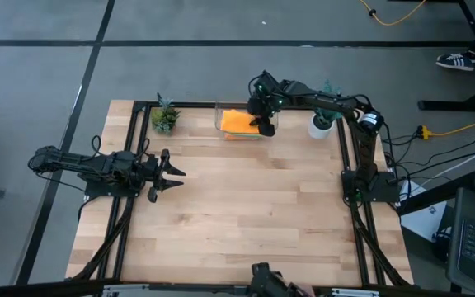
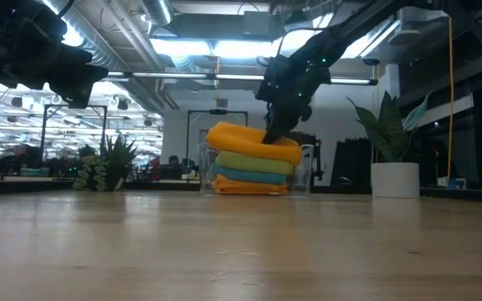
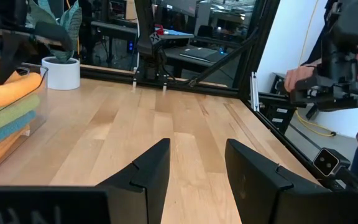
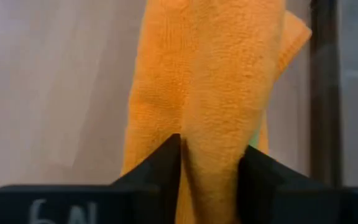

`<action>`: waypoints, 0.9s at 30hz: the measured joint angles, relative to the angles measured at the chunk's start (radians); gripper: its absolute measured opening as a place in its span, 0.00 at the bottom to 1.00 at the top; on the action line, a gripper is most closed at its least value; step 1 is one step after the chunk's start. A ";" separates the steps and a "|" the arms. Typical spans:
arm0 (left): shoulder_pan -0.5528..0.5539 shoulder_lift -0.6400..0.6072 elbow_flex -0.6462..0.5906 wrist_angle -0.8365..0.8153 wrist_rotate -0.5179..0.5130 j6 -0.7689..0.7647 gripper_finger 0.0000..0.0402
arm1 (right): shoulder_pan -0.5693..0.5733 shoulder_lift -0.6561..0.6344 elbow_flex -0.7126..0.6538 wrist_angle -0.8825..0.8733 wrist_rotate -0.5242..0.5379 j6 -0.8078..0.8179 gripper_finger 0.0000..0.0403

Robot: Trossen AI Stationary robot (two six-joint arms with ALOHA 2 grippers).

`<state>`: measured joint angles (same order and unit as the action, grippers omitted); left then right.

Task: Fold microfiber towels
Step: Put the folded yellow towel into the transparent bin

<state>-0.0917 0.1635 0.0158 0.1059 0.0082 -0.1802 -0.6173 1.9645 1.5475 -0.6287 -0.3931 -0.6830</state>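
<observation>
The right gripper [image 1: 264, 125] is over the clear bin [image 1: 221, 115] at the far edge of the table [image 1: 246, 214]; its tips reach down onto the top orange towel [image 2: 253, 140]; in the right wrist view a fold of that orange cloth sits between the two fingers [image 4: 160, 168], and they touch it on both sides; so the right gripper is pinching the top orange towel, though I cannot tell how tight the pinch is.

All four towels are in the bin, stacked one on the other; the top orange towel lies on the green towel [image 2: 253, 162]; under that is the teal towel [image 2: 249, 176]; at the very bottom is another orange towel [image 2: 245, 187].

The left gripper [image 1: 170, 172] waits over the left side of the table, well apart from the bin; its fingers are spread with a gap between them, and nothing is in them.

A small potted plant [image 1: 165, 118] stands to the left of the bin; a white pot [image 1: 321, 125] with a plant stands to the right.

I think the step in hand is setting the last folded towel on the stack; the job looks almost done; next the right gripper should let go all the way and lift straight up, slowly, so the cloth does not cling and pull the neat pile over.
</observation>
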 joint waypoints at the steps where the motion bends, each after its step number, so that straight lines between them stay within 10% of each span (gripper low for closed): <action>1: 0.000 0.000 0.000 0.000 0.000 0.000 0.37 | 0.003 0.003 0.000 0.009 0.025 0.000 0.31; 19: 0.000 0.000 0.000 0.000 0.000 0.000 0.37 | 0.011 0.005 0.211 -0.025 0.171 0.116 0.47; 27: 0.000 0.000 0.000 0.000 0.000 0.000 0.37 | 0.011 0.003 0.229 -0.015 0.078 0.281 0.47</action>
<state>-0.0917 0.1633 0.0158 0.1059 0.0082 -0.1802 -0.6062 1.9675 1.7769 -0.6433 -0.3153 -0.4017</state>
